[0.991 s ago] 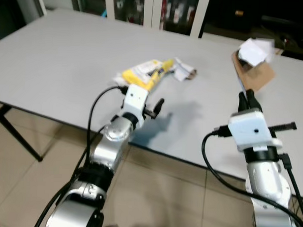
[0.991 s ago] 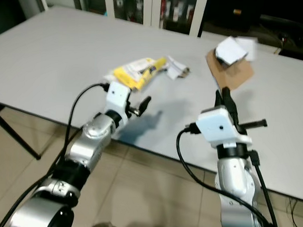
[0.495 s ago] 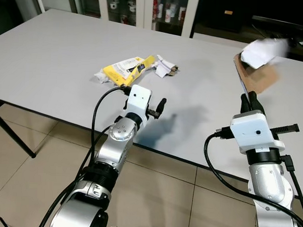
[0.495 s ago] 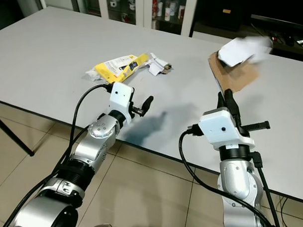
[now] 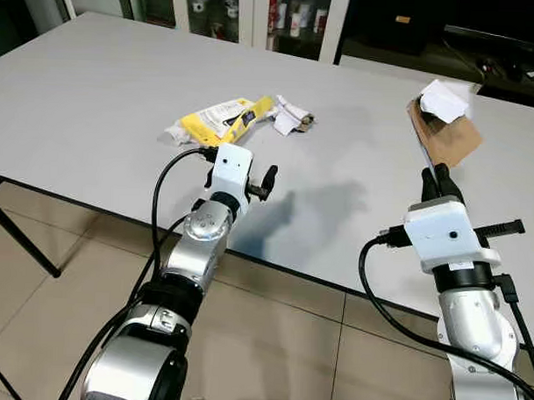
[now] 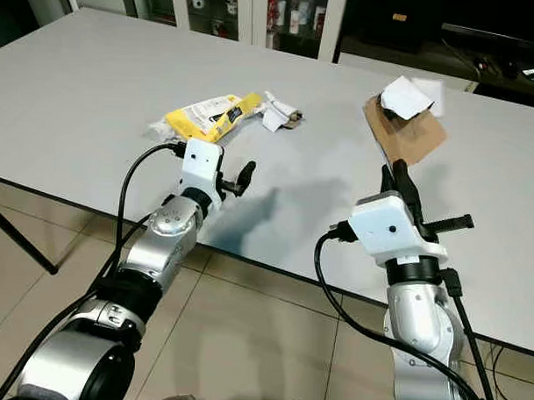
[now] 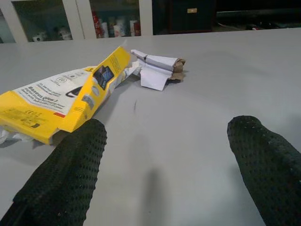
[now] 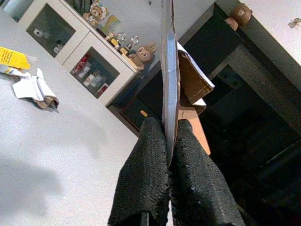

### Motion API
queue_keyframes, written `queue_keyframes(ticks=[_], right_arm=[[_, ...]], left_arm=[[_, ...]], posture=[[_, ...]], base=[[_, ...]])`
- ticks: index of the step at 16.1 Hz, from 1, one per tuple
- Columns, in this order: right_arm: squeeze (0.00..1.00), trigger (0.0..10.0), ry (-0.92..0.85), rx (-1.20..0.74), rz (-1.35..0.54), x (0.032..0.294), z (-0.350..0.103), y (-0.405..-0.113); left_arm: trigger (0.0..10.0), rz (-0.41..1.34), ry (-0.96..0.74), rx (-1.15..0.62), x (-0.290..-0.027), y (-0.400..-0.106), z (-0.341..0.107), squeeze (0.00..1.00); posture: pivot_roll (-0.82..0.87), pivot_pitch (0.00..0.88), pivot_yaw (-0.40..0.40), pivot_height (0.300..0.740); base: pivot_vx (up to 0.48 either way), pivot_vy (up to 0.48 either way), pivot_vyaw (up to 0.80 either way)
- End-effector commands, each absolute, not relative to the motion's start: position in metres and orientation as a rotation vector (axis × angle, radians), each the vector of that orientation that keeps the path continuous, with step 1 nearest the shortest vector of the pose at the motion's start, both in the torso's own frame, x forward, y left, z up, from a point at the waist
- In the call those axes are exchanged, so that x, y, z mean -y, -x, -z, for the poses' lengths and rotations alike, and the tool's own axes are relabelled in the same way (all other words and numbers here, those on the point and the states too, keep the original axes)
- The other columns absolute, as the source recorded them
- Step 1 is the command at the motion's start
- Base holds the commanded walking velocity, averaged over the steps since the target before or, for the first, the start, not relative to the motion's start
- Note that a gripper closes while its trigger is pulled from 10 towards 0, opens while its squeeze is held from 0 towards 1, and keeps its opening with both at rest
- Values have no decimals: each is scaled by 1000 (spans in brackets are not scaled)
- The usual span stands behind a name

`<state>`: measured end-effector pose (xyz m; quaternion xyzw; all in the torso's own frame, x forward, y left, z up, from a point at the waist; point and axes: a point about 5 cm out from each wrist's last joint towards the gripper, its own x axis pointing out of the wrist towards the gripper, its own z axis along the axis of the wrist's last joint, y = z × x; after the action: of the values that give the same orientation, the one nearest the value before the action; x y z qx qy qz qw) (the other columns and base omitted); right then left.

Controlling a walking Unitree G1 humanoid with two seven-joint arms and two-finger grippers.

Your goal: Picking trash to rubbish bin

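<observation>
The right gripper (image 8: 169, 141) is clamped on the edge of a brown cardboard piece (image 5: 446, 136), which is held upright above the grey table (image 5: 95, 97); white paper (image 5: 443, 99) is stuck at the card's top. Compared with half a second ago, the card and paper are now seen sharp rather than blurred, and the paper sits lower against the card.

The left gripper (image 7: 169, 165) is spread open, low over the table near its front edge, with its fingers (image 7: 70, 169) pointed toward the yellow packet (image 5: 219, 121). Since the earlier frame this gripper has been shifted left, closer to the packet. The packet and the crumpled wrapper (image 5: 292, 115) beside it are lying on the table where they were.

The packet's near end is partly hidden behind the left finger in the wrist view. The card's lower edge is covered by the right fingers (image 8: 141, 179).
</observation>
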<state>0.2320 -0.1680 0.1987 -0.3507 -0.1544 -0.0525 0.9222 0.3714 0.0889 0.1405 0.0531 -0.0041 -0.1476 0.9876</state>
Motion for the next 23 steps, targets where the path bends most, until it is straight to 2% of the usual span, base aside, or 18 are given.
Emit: queue_keyframes(ticks=[1,14,23], right_arm=[[0,10000,724,332,114,170,-204,-229],[0,10000,725,338,117,170,-205,-230],[0,10000,724,333,119,170,-203,-230]], left_arm=[[10000,290,-110,24,-86,-374,-146,0],[10000,268,-111,60,-88,-379,-152,0],[10000,249,-112,70,-90,-380,-152,0]], posture=[[72,99,-44,740],[75,92,-42,740],[79,93,-41,740]], base=[[307,0,0],[326,0,0],[0,0,0]])
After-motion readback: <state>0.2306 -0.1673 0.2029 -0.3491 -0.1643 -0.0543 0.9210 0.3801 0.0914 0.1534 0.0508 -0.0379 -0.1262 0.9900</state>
